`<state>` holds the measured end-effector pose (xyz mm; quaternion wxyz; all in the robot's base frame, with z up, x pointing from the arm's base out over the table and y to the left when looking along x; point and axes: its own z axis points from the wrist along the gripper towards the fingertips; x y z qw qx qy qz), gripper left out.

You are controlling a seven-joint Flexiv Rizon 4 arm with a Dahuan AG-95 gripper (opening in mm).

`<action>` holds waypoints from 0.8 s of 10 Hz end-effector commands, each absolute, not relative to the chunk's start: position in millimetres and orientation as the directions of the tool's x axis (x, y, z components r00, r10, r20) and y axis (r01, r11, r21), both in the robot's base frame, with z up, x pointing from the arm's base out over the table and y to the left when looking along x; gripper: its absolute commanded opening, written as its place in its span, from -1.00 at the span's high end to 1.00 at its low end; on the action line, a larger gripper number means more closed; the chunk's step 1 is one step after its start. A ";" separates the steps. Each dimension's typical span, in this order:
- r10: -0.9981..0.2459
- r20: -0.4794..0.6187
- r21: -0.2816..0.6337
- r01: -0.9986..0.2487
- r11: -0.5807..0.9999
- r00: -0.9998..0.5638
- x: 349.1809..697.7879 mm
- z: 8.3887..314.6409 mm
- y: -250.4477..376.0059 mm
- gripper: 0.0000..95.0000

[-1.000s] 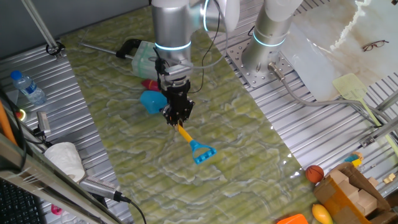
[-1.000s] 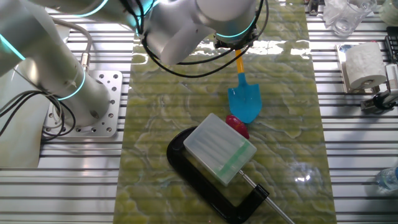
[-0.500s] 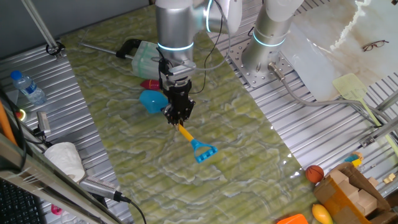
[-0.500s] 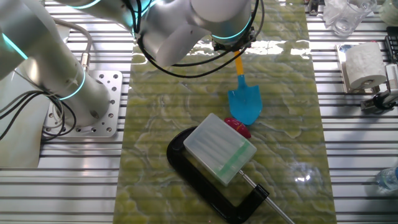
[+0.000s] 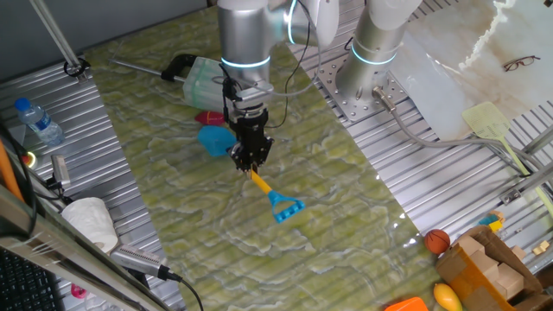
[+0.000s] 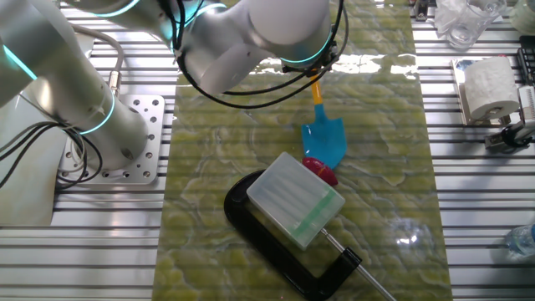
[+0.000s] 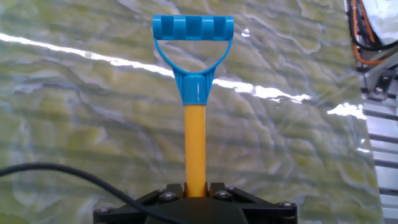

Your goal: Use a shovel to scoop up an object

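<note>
My gripper (image 5: 250,162) is shut on the yellow shaft of the shovel (image 5: 275,199). Its blue blade (image 5: 214,138) lies low over the green mat, and its D-shaped end points toward the front right. In the other fixed view the blade (image 6: 326,140) has its tip against the dark red object (image 6: 321,170), which rests beside the pale box. The object (image 5: 207,117) shows as a red spot just behind the blade. The hand view shows only the shaft (image 7: 195,146) and blue end (image 7: 193,30) rising from my gripper (image 7: 195,190); blade and object are hidden there.
A pale translucent box on a black clamp (image 6: 295,200) lies right next to the object. A water bottle (image 5: 39,122) and a paper roll (image 5: 90,221) stand on the left rack. An orange ball (image 5: 437,239) and cardboard boxes (image 5: 488,264) sit at the front right.
The gripper has shifted the shovel a little toward the object, and the blade tip now meets the red piece. The object has stayed beside the box.
</note>
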<state>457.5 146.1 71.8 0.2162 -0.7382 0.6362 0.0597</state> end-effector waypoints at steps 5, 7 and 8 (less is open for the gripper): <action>-0.909 -0.356 -0.255 -0.958 -0.131 0.218 442.1 68.3 139.6 1.00; -0.913 -0.338 -0.258 -0.955 -0.145 0.230 438.2 66.5 137.8 1.00; -0.919 -0.313 -0.257 -0.953 -0.162 0.241 437.0 66.0 137.3 1.00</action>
